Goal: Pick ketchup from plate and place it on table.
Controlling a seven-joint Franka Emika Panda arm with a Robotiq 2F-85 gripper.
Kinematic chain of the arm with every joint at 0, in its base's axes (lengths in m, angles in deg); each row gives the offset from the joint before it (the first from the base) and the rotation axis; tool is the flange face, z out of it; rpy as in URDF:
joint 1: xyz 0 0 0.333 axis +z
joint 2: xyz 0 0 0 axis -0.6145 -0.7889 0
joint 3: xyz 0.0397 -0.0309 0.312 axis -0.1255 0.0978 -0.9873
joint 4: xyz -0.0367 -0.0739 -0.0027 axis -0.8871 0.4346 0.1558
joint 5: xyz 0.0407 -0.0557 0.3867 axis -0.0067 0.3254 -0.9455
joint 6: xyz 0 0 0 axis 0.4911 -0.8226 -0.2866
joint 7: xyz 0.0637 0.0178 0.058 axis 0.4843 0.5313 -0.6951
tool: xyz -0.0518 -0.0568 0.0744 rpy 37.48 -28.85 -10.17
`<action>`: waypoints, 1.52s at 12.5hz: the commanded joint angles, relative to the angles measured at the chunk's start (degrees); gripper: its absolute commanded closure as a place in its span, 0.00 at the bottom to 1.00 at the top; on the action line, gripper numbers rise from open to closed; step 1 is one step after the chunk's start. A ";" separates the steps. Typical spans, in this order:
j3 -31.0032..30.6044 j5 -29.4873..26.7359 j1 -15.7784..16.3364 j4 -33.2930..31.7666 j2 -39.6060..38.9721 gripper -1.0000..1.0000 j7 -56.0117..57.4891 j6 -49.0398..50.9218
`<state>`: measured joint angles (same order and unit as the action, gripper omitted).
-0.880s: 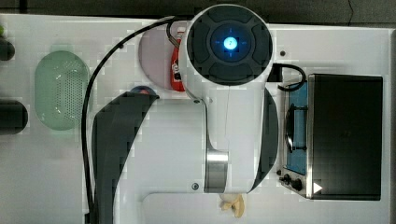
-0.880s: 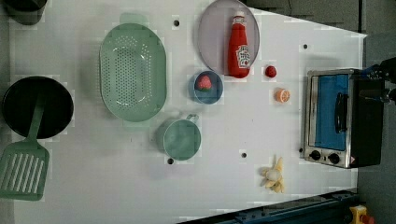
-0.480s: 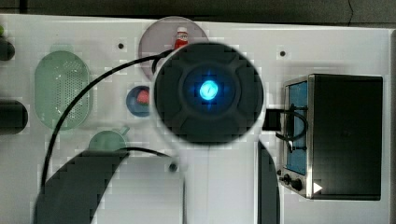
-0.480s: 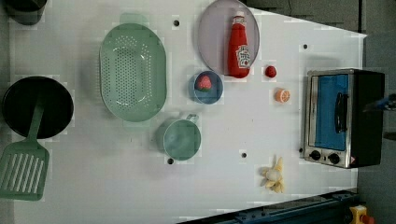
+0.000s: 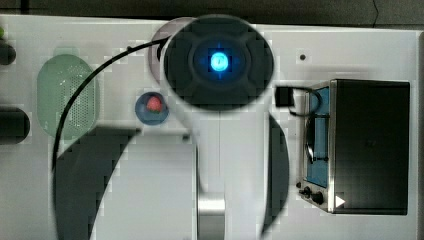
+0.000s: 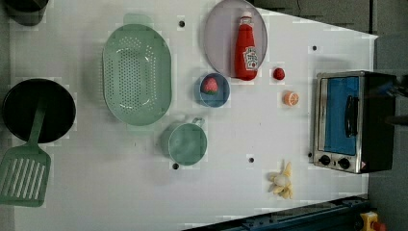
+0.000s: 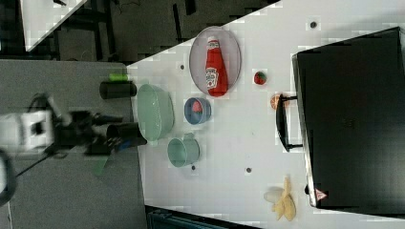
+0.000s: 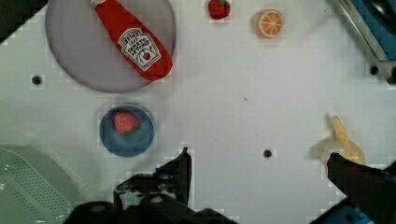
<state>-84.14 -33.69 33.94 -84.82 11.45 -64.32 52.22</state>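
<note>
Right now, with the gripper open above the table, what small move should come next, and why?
Probably bring the open gripper across over the slim red ketchup bottle. The bottle lies flat on the round lilac-grey plate, untouched, and the gripper hangs over bare white tabletop away from it.

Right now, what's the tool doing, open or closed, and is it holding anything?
Tool: open wide, holding nothing. The ketchup lies on the plate, apart from the tool.

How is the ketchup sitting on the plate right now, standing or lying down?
Lying down. The ketchup rests flat on its side on the plate, label facing up, its base poking just past the rim.
</note>
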 commanded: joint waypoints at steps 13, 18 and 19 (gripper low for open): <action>-1.40 7.54 3.58 0.44 -34.75 0.00 27.64 -35.81; -1.28 10.30 3.76 0.48 -41.72 0.00 28.23 -47.73; -1.27 10.30 3.79 0.48 -42.71 0.00 28.25 -48.86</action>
<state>-86.07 -23.66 37.66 -84.31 -32.02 -38.58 5.23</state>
